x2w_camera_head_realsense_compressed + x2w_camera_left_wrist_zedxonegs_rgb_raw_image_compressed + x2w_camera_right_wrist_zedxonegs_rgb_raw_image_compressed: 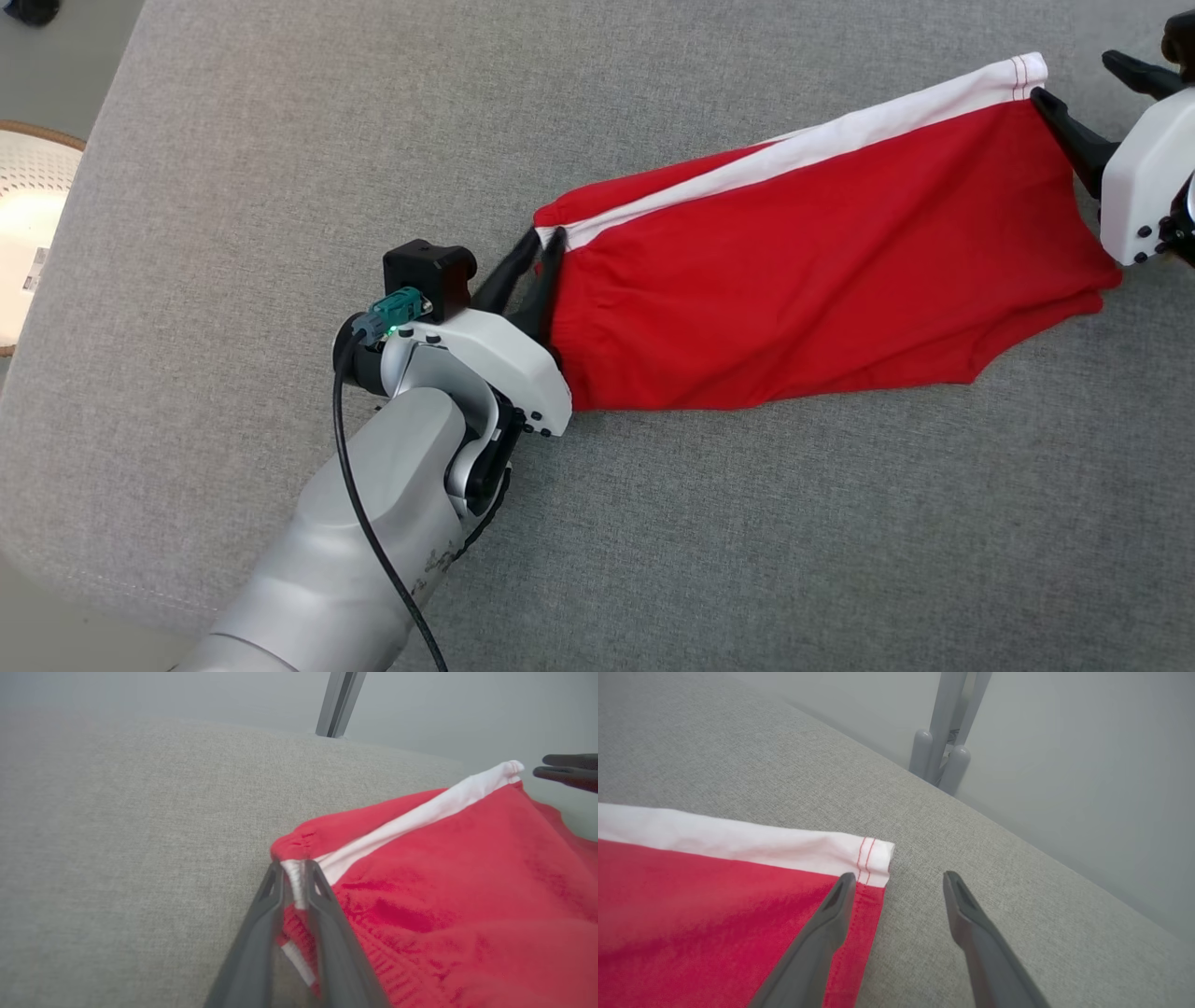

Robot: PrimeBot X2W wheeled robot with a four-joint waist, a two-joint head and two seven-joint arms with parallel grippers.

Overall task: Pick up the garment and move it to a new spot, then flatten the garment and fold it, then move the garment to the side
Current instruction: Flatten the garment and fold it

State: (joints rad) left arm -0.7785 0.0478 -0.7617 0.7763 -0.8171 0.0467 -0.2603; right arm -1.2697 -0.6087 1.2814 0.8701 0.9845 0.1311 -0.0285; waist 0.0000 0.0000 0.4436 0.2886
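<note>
A red garment with a white side stripe lies stretched out on the grey cushion. My left gripper is at its left end. In the left wrist view the jaws stand narrow, with the white stripe of the garment pinched between them. My right gripper is at the far right corner, open. In the right wrist view one finger rests on the hem of the garment and the other over bare cushion. The right fingers also appear beyond the cloth.
The cushion's left edge drops off beside a round white basket. A grey metal post stands behind the cushion's far edge, also seen as the post. Bare cushion spreads in front of and behind the garment.
</note>
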